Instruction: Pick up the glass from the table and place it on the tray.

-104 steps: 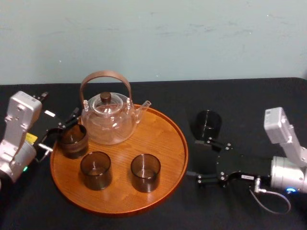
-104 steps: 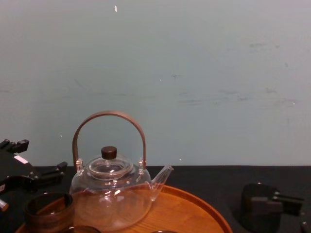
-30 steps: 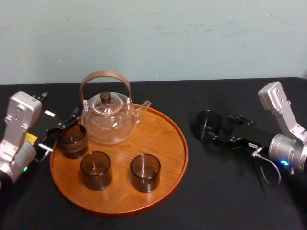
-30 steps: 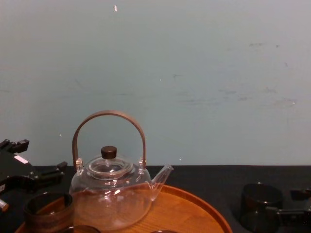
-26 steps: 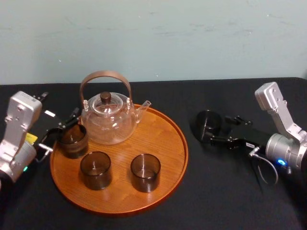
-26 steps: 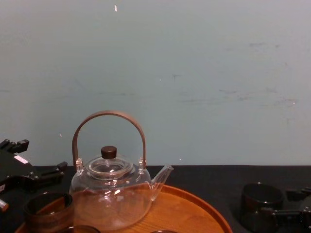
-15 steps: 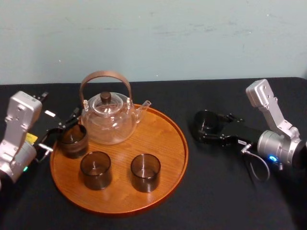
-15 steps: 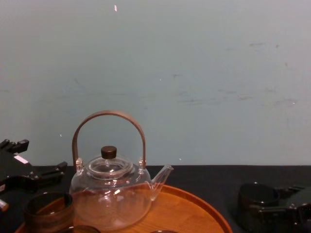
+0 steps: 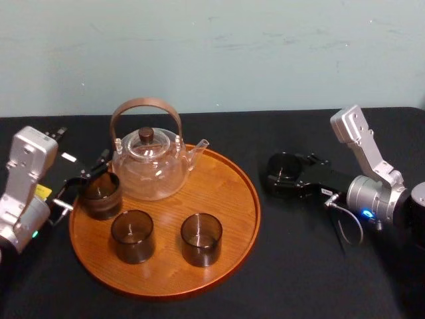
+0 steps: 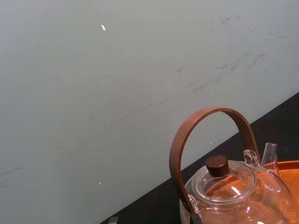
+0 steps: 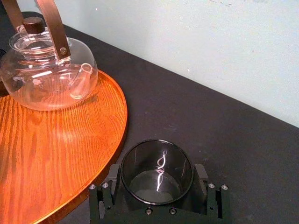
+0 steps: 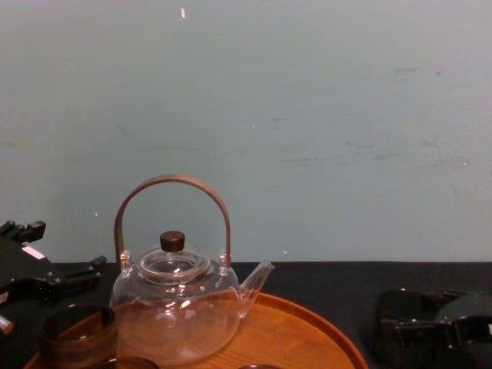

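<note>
Bare tray wood right of teapot

Soft, even light falls from above, and the wall is bright and flat. Small white glints sit on the teapot and inside the glass. The tray carries a warm sheen. The black table swallows shadows toward its right edge.

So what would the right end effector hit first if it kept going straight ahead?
The glass: the right end effector straddles it. Beyond that, probably the tray and its raised rim, though depth is unclear.
</note>
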Controlling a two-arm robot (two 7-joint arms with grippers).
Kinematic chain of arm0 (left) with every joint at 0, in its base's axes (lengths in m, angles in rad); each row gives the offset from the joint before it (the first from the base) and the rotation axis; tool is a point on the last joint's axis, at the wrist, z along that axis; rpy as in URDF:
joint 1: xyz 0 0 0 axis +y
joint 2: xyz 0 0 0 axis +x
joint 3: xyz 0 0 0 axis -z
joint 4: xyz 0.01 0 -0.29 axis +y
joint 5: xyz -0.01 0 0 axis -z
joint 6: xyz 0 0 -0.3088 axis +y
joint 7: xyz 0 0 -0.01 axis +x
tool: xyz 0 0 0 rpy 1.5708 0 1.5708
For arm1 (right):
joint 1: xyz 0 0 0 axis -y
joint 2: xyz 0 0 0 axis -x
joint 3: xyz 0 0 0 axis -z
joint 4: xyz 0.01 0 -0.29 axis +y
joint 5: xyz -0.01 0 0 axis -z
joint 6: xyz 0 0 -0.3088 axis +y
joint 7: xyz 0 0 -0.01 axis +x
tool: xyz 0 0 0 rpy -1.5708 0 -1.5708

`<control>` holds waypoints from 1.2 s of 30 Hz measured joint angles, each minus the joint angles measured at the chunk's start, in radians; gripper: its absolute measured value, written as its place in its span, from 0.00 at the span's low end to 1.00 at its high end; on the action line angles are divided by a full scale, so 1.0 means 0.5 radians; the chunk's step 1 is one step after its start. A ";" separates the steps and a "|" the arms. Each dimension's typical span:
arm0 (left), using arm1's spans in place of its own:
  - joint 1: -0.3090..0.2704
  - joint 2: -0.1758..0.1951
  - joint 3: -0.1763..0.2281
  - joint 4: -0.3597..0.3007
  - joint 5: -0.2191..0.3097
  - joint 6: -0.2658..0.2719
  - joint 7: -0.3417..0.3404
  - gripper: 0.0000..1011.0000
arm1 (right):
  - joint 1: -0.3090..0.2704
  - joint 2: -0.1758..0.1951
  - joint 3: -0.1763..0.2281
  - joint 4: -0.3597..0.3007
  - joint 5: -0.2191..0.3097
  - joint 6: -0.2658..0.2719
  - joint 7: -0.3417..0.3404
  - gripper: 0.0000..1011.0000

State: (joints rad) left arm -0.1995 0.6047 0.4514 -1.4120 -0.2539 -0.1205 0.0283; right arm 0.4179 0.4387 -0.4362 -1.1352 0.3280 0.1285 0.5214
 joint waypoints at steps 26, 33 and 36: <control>0.000 0.000 0.000 0.000 0.000 0.000 0.000 0.99 | 0.006 -0.008 -0.003 0.008 -0.015 0.004 -0.011 0.89; 0.000 0.000 0.000 0.000 0.000 0.000 0.000 0.99 | 0.005 -0.007 -0.002 0.007 -0.012 0.004 -0.010 0.89; 0.000 0.000 0.000 0.000 0.000 0.000 0.000 0.99 | -0.006 -0.001 0.007 -0.013 -0.003 0.004 0.000 0.89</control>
State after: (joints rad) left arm -0.1996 0.6047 0.4514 -1.4120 -0.2539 -0.1205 0.0283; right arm 0.4151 0.4380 -0.4325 -1.1416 0.3266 0.1304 0.5213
